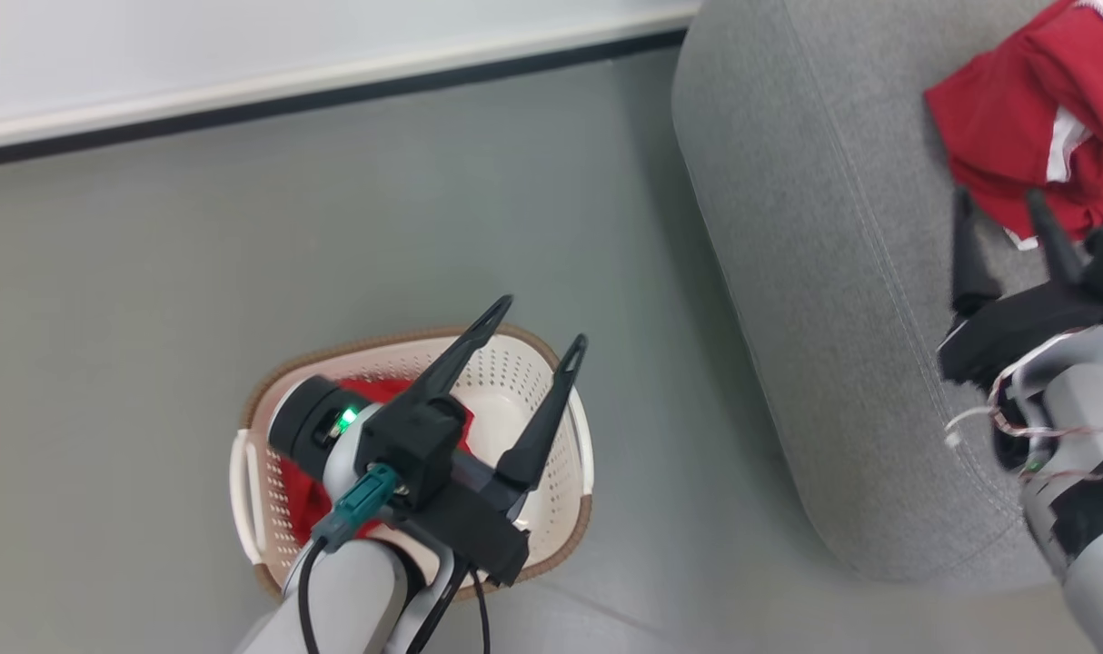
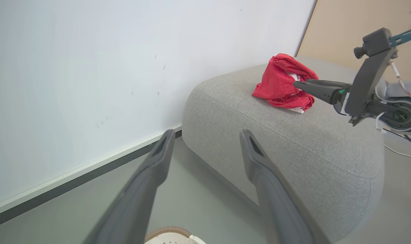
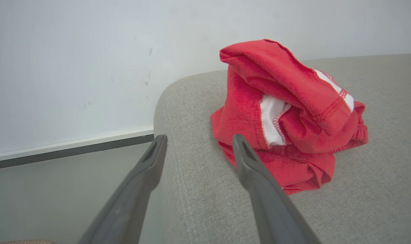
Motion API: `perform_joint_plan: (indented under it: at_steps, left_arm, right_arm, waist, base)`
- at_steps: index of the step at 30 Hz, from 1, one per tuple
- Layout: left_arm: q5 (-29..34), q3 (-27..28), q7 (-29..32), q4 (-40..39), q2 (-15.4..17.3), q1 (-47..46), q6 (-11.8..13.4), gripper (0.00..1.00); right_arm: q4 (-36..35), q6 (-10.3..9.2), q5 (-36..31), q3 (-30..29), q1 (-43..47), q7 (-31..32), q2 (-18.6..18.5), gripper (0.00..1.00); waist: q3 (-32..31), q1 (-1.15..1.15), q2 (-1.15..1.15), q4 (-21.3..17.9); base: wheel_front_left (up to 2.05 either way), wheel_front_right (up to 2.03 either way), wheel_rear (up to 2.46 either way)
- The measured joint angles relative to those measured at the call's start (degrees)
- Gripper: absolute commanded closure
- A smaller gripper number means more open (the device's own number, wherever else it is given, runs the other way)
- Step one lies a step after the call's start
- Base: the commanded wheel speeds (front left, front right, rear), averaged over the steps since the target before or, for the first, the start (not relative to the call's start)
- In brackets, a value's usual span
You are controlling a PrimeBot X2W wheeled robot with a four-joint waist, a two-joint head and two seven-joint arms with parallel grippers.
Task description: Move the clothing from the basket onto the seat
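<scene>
the bright red crumpled fabric garment with white trim (image 1: 1015, 118) lies bunched on top of the large grey upholstered seat cushion (image 1: 815, 272). the right gripper (image 1: 998, 198) hovers just beside it, its two dark fingers spread apart and empty, tips at the garment's near edge; i cannot tell whether they touch it. the left gripper (image 1: 542, 320) hangs over the cream-white perforated plastic basket with a brown rim (image 1: 565, 518), fingers also spread, holding nothing. more red cloth (image 1: 299, 495) lies inside the basket, partly hidden under that arm. the basket stands on the grey floor (image 1: 152, 318), apart from the seat.
</scene>
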Motion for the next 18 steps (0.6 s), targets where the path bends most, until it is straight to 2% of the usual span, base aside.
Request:
perform_joint_plan:
  at_steps: [9, 18]
  left_arm:
    - [-2.11, 3.35, -1.57, 1.55, 0.38, 4.41, 2.83, 0.00]
    - [-3.81, 7.73, -3.08, 2.32, 1.92, 9.55, 5.08, 0.00]
  right_arm:
    - [-4.67, -0.54, -2.18, 1.29, 4.85, 0.00, 1.51, 0.00]
    - [-9.51, -1.98, -2.61, 1.37, 10.65, 0.00, 2.92, 0.00]
  waist:
    - [-4.53, 0.00, 0.00, 2.30]
    - [-8.96, 0.00, 0.00, 4.61]
  base:
    - [0.00, 0.00, 0.00]
    - [0.00, 0.00, 0.00]
